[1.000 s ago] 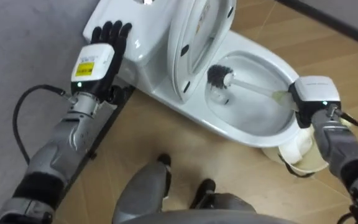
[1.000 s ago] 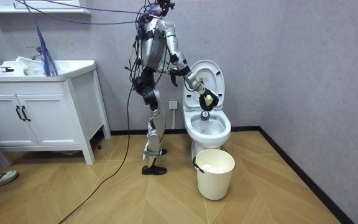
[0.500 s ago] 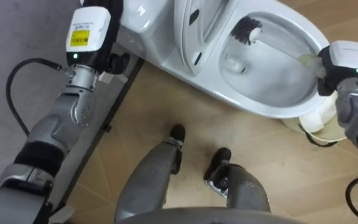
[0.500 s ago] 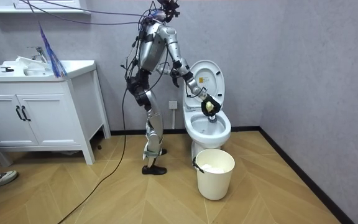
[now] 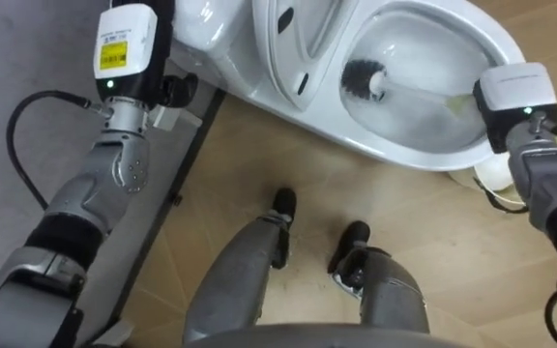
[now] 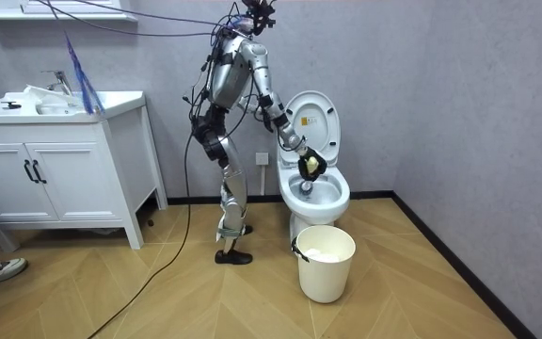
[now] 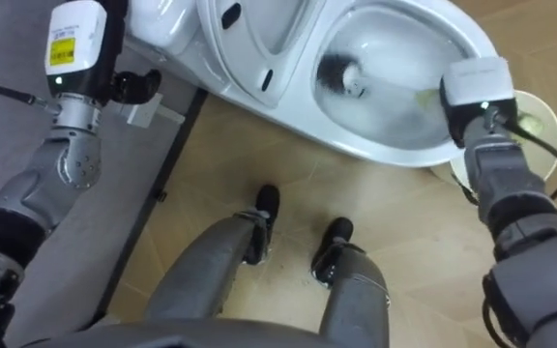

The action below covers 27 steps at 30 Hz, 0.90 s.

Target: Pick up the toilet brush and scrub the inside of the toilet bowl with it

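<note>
1. The right hand (image 5: 513, 101) hangs over the front rim of the toilet (image 5: 404, 155), closed round the grip of the toilet brush (image 5: 367, 81). The bristles sit deep in the bowl at its back end, just under the raised seat (image 5: 293, 43).
2. The left hand (image 5: 131, 48) is up at the near edge of the cistern (image 5: 199, 21). I can't tell whether it is open or closed.
3. A stroke pushed too far back could knock the seat and bring it down on the handle.
4. A quick flick over the rim would throw drips onto the wooden floor (image 6: 158, 301).
5. The robot leans in from the toilet's side, feet near its base, so overreaching might unsettle it. The cream bucket (image 6: 326, 262) stands just beside the bowl's front, under the right forearm, and a dropped arm could tip it.
6. Glazed porcelain is slick, so I'd expect the bristles to skid unless pressed.
7. The walls are grey, and a white vanity (image 6: 55, 160) stands at the room view's left.
</note>
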Motion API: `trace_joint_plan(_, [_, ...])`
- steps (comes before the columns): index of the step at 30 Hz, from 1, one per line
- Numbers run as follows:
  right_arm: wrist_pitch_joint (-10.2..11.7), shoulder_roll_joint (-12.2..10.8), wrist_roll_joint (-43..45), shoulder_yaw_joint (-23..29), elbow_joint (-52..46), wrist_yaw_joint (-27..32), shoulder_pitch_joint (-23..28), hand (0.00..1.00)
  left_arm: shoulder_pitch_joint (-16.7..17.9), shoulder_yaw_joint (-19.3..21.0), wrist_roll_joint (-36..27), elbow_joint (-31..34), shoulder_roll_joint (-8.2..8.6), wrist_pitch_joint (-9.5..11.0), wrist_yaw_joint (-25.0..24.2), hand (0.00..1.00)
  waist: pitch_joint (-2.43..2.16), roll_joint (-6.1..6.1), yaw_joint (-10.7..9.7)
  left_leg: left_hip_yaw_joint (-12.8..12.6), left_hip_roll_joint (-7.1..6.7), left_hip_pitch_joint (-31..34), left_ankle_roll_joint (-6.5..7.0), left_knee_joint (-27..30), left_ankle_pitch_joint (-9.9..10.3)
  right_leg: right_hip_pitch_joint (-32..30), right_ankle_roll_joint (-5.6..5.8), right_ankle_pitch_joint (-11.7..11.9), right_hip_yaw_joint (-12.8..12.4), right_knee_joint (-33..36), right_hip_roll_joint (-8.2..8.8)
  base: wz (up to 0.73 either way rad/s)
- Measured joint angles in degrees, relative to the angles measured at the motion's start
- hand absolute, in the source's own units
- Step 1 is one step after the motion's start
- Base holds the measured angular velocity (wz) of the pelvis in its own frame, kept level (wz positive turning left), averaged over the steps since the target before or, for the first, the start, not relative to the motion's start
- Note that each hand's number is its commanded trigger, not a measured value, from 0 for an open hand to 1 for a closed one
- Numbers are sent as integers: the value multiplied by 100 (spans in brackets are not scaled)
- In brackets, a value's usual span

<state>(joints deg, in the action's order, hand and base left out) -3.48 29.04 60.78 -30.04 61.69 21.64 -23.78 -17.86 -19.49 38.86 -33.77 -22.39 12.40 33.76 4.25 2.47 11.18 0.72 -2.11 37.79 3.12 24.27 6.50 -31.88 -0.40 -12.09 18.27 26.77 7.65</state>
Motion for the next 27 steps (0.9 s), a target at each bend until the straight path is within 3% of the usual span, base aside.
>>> trace_joint_plan(3, [-134,67,2,-6,-283,58,320,100,93,-183,-391,-18,23,-68,121,0,-99,156,-86,-27,-11,-42,10,-23,5,29,8,5,-17,-6,10,-3])
trace_joint_plan(4, [-169,59,3,-6,-367,56,377,100,131,-186,-459,-17,23,-73,140,0,-112,176,-115,-30,-11,-61,10,-40,4,45,8,5,-19,-14,7,-5])
trace_joint_plan(10, [-287,-43,-56,-3,-890,-126,798,100,436,-201,-1011,-16,28,-78,323,0,-136,193,-321,-145,24,-347,-16,-254,-19,214,8,4,-206,-125,-62,-9])
trace_joint_plan(16, [-225,-15,-218,-151,-538,-105,517,100,437,-238,-1129,-17,26,-77,359,0,-136,188,-279,-228,49,-364,-25,-237,-26,188,4,6,-295,-105,-71,-6])
trace_joint_plan(22, [160,79,-774,-294,675,-16,-287,100,204,-337,-1102,-28,17,-134,271,0,-94,124,-173,-219,22,-237,2,-130,-43,32,0,-7,-241,137,45,4])
trace_joint_plan(27, [220,88,-925,325,1145,201,-1001,100,-87,-321,-856,-13,10,-336,236,0,41,-88,-277,-266,-159,1,68,69,-103,-365,-1,-221,-298,705,340,10])
